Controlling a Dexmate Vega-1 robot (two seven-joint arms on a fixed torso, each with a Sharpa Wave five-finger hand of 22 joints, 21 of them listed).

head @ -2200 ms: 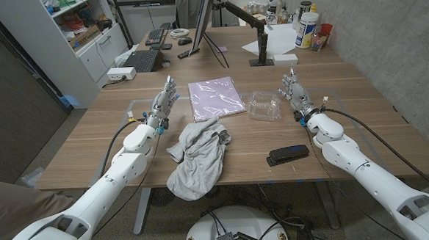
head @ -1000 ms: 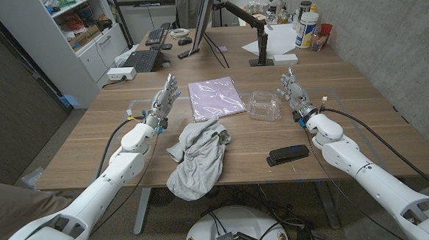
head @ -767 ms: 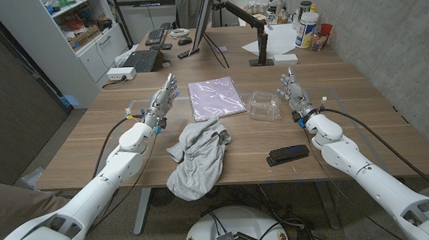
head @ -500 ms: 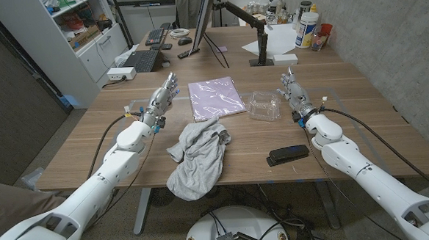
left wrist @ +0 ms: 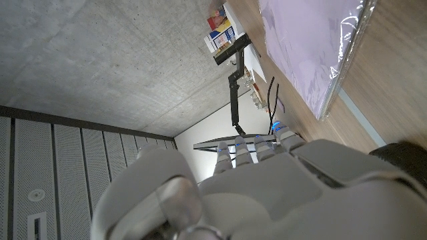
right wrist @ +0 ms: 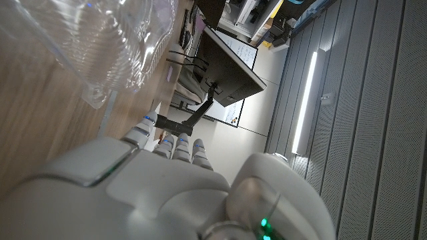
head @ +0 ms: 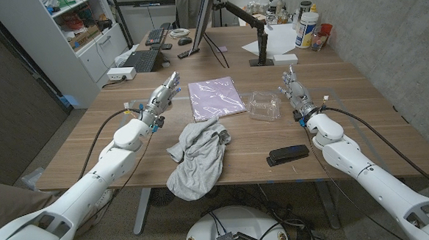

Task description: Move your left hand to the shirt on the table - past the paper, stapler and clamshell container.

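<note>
Just inward of the empty, fingers-spread left hand (head: pixel 160 99), crumpled grey cotton shirt (head: pixel 198 156) looks soft, light, floppy; pinch a raised fold.

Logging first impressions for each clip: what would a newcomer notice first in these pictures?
Probably the crumpled grey shirt at the table's near middle, between the two white arms. Next, the left hand and right hand raised with fingers apart, holding nothing, flanking the purple paper and the clear clamshell container. The black stapler lies near the right forearm.
</note>
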